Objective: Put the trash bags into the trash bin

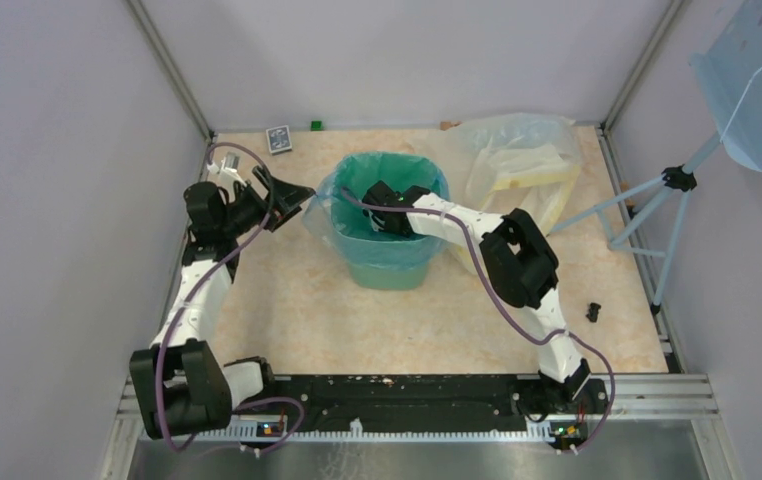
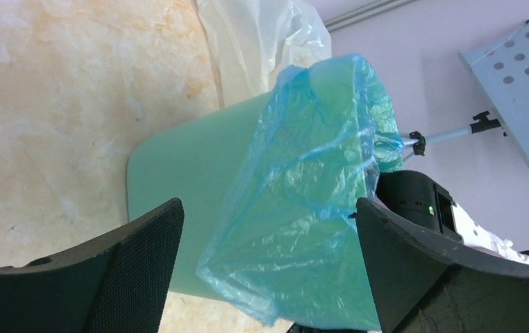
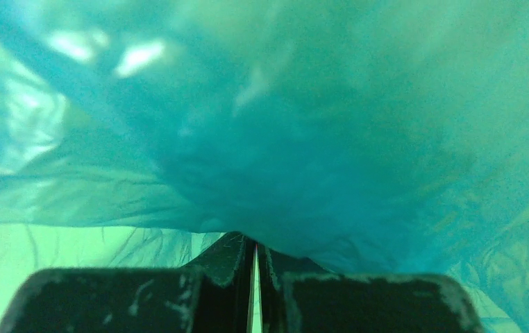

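The mint-green plastic waste bin with rounded corners (image 1: 393,270) stands upright near the middle of the marbled beige desk (image 1: 287,310). The thin, crinkly, translucent blue plastic bag (image 1: 324,206) sits inside it as a liner, its mouth folded out over the rim and hanging loose down the bin's left side. In the left wrist view the blue film (image 2: 303,201) drapes well down the green wall (image 2: 185,187), puffed and wrinkled.

The left hand (image 1: 289,196) hovers just beside that overhanging film with its fingers (image 2: 133,267) spread wide, bin and bag framed between them; it holds nothing.

The right hand (image 1: 389,202) reaches down into the bin's opening. Its own camera shows the two fingers pressed together with only a hairline slit between them (image 3: 255,243), surrounded by blue-green film (image 3: 303,139) that gathers right at the tips; I cannot tell whether a fold is caught there.

Behind and to the right of the bin lies a larger clear plastic bag with a yellowish band (image 1: 517,160), touching or nearly touching the bin. A small dark box (image 1: 278,139) rests near the back wall, and a small black piece (image 1: 593,312) lies by the desk's right edge. A pale blue perforated panel on a tripod stand (image 1: 757,75) stands at the far right
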